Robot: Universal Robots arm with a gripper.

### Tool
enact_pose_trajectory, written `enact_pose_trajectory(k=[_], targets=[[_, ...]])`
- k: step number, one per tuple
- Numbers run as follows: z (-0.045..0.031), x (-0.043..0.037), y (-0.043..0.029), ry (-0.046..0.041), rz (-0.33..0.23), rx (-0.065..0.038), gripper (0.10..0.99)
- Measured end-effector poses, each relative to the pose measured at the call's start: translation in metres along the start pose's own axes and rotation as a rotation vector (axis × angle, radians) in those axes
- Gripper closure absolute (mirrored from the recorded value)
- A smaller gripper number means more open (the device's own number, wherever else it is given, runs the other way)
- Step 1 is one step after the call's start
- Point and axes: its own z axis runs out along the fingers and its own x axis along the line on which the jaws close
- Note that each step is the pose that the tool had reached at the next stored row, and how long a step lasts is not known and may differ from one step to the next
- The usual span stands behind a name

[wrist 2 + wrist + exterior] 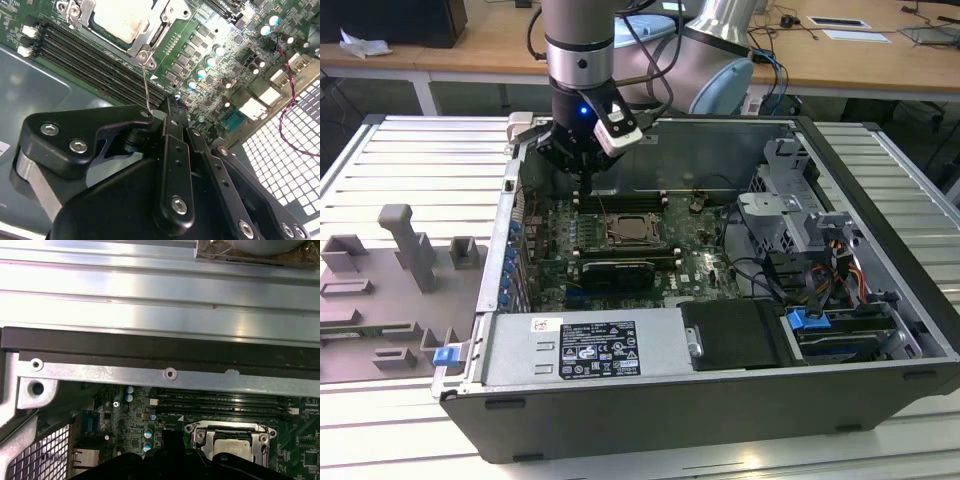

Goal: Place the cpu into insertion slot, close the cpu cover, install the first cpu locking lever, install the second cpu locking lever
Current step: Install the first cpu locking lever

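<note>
**Cpu seated, cover down, end effector at a lever rod**

Your cpu (120,20) sits in the insertion slot (611,232), near the middle of the green motherboard (695,250). In both wrist views you see its pale top through the square window of the cpu cover (152,32). The cover lies flat over the chip, with screw heads at the frame's corners.

From the frame corner nearest the camera in the second wrist view, a thin locking lever (146,85) rises as a bare wire rod. You can follow it up to the black end effector (580,172), where its upper end meets the black linkage. The end effector is fully closed, but you cannot tell from these views whether it actually grips the rod.

In the exterior view, the end effector hangs just behind the socket, over the long black memory slots (95,65) that run beside the socket. A blue light glows on the arm's wrist above it.

Around the board you have the open computer case (720,430), with a labelled grey power supply (590,350) along its near wall. Drive bays and loose cabling fill the case toward the exterior view's right.

The case lies on the slatted metal surface (410,150). Grey fixture blocks (410,245) stand on that surface at the exterior view's left, well apart from the socket.
</note>
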Motion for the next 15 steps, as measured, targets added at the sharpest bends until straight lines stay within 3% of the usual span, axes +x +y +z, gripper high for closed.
enact_pose_trajectory(k=[9, 15], targets=[[0.0008, -0.0021, -0.0002, 0.0000, 0.000, 0.000, 0.980], [0.0012, -0.0081, -0.0006, 0.0000, 0.000, 0.000, 0.980]])
